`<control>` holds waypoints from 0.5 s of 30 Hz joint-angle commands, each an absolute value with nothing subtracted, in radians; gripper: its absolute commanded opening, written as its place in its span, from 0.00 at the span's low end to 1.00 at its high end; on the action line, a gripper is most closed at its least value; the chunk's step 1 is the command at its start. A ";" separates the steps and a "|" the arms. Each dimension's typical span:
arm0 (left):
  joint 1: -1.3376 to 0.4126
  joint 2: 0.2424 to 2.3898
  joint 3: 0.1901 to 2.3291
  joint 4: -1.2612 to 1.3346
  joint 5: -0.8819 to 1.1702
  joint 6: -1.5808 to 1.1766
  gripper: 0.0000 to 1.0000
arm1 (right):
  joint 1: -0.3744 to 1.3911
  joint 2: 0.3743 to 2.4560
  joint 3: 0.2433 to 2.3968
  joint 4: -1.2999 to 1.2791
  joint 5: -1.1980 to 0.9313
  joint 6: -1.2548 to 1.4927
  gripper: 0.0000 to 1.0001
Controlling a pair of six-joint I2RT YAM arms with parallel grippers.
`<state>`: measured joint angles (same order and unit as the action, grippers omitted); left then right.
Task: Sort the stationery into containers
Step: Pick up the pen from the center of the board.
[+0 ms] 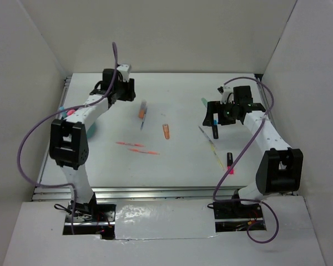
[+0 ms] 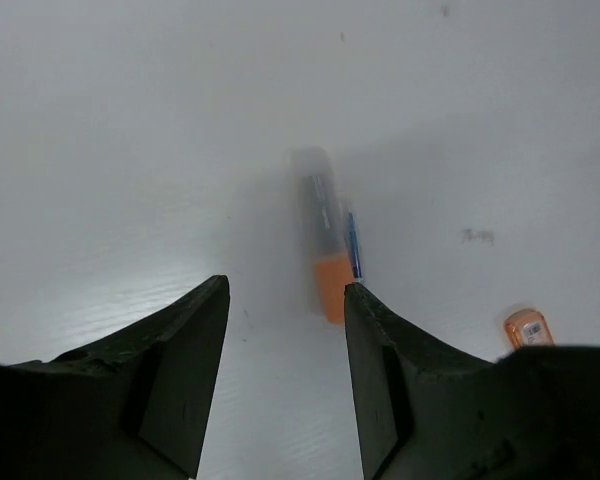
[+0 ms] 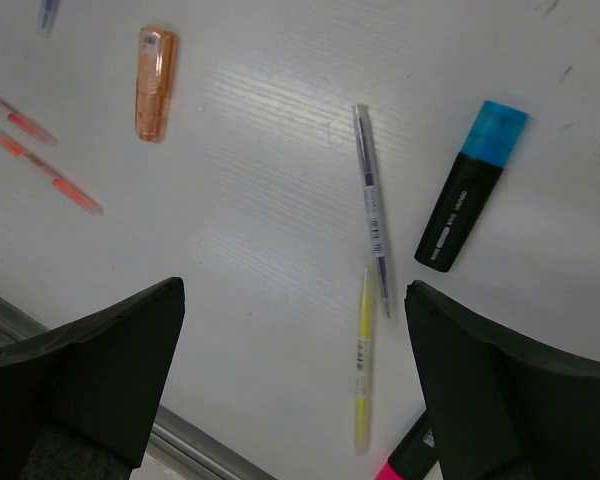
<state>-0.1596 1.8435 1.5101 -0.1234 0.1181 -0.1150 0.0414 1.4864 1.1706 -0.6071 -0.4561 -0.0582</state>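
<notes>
We count two thin orange pens (image 3: 48, 172), one yellow pen (image 3: 362, 375) and one blue-capped highlighter (image 3: 470, 190); the left gripper (image 2: 285, 290) and right gripper (image 3: 295, 290) are both released.

A white table (image 1: 177, 160) with a finely ribbed surface fills the enclosure, closed in by plain white walls (image 1: 172, 33) on the left, back and right. A metal rail (image 1: 155, 193) runs along its near edge. In front lies a white board (image 1: 39, 233) with a shiny tape strip (image 1: 161, 217). A small dark smudge (image 2: 477, 236) marks the tabletop.
</notes>
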 commanded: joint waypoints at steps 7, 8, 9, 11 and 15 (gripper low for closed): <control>-0.196 2.149 1.840 -0.305 0.095 -0.207 0.61 | 0.008 1.431 1.187 -0.601 -0.459 -0.081 0.97; -0.198 2.184 1.857 -0.314 0.095 -0.212 0.61 | 0.008 1.430 1.181 -0.597 -0.460 -0.078 0.97; -0.199 2.200 1.882 -0.318 0.095 -0.222 0.61 | 0.008 1.430 1.175 -0.594 -0.462 -0.078 0.97; -0.204 2.227 1.893 -0.307 0.098 -0.233 0.61 | 0.008 1.430 1.170 -0.592 -0.463 -0.077 0.97; -0.222 2.282 1.948 -0.310 0.098 -0.239 0.61 | -0.026 1.430 1.164 -0.588 -0.466 -0.078 0.97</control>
